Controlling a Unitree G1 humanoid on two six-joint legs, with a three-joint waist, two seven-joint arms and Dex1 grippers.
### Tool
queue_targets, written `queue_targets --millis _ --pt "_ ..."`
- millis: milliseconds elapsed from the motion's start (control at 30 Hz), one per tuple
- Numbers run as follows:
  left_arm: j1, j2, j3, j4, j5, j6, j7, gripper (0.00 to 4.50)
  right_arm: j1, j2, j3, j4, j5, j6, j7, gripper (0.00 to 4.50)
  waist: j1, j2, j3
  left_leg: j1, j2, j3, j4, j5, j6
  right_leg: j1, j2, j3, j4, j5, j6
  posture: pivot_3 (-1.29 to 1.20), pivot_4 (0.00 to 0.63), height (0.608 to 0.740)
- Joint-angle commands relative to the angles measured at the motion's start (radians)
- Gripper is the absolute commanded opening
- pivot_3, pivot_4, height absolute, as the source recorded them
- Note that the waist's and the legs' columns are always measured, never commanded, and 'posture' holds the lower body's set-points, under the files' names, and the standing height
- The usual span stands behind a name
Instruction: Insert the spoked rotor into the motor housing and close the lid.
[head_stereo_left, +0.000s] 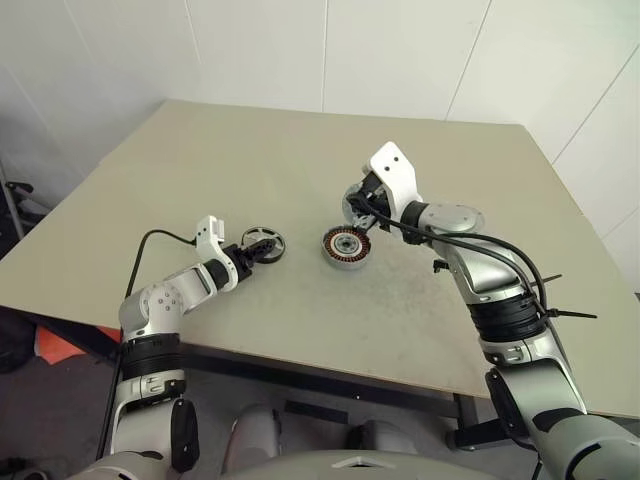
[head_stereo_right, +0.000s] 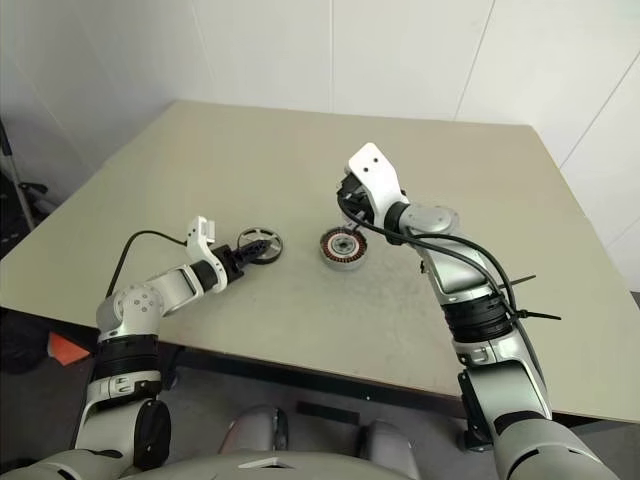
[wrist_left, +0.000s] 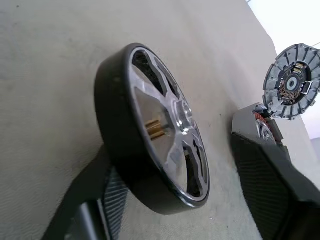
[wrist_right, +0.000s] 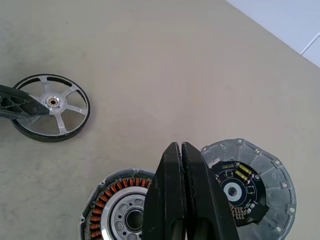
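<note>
The spoked rotor (head_stereo_left: 265, 243), a silver disc with a dark rim, lies on the table left of centre. My left gripper (head_stereo_left: 254, 251) straddles its rim. One finger (wrist_left: 100, 200) is against the rim. The other finger (wrist_left: 270, 175) stands a small gap off the spoked face, so the gripper is open. The motor housing (head_stereo_left: 347, 247) sits to the right, its copper windings (wrist_right: 102, 197) showing. Its lid (wrist_right: 250, 187) stands swung open at the far side. My right gripper (wrist_right: 180, 147) hovers shut just above housing and lid; I cannot tell whether it touches the lid.
The beige table (head_stereo_left: 250, 160) stretches wide behind and to the right of the parts. Its front edge (head_stereo_left: 300, 360) runs close below both arms. A black cable (head_stereo_left: 150, 245) trails from the left wrist.
</note>
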Motion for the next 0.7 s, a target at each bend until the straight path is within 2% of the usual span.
queue_targets --millis 33,200,300,400,700 --pt "-0.027 -0.001 0.023 -0.003 -0.025 -0.015 0.006 1.89 -0.038 -0.009 -0.034 -0.008 0.007 -0.012 -0.014 0.0 0.0 0.0 0.0 0.0 0.0 0.0 0.0 0.0 0.0 0.0 0.0 0.0 0.0 0.0 0.0 0.0 0.0 0.74" --pt "-0.028 -0.007 0.026 -0.001 -0.026 -0.017 0.012 1.89 -0.043 -0.01 -0.034 0.002 0.006 -0.017 -0.022 0.0 0.0 0.0 0.0 0.0 0.0 0.0 0.0 0.0 0.0 0.0 0.0 0.0 0.0 0.0 0.0 0.0 0.0 0.74" --pt "-0.028 -0.009 0.025 -0.003 -0.03 -0.022 0.006 1.3 -0.044 -0.02 -0.036 0.006 0.001 -0.022 -0.026 0.0 0.0 0.0 0.0 0.0 0.0 0.0 0.0 0.0 0.0 0.0 0.0 0.0 0.0 0.0 0.0 0.0 0.0 0.74" --pt "-0.038 -0.016 0.031 -0.006 -0.058 -0.016 0.0 0.46 -0.042 -0.047 -0.05 0.004 0.002 -0.021 -0.025 0.0 0.001 0.0 0.0 0.0 0.0 0.0 0.0 0.0 0.0 0.0 0.0 0.0 -0.001 0.0 0.0 0.0 0.0 0.74" --pt "-0.125 -0.042 0.036 0.066 -0.106 -0.005 -0.018 0.41 -0.015 -0.133 -0.074 -0.03 0.006 -0.013 -0.008 0.0 0.002 0.0 0.0 -0.001 0.0 0.0 0.0 0.0 0.0 0.0 0.0 0.0 -0.001 0.0 0.0 0.0 0.0 0.74"
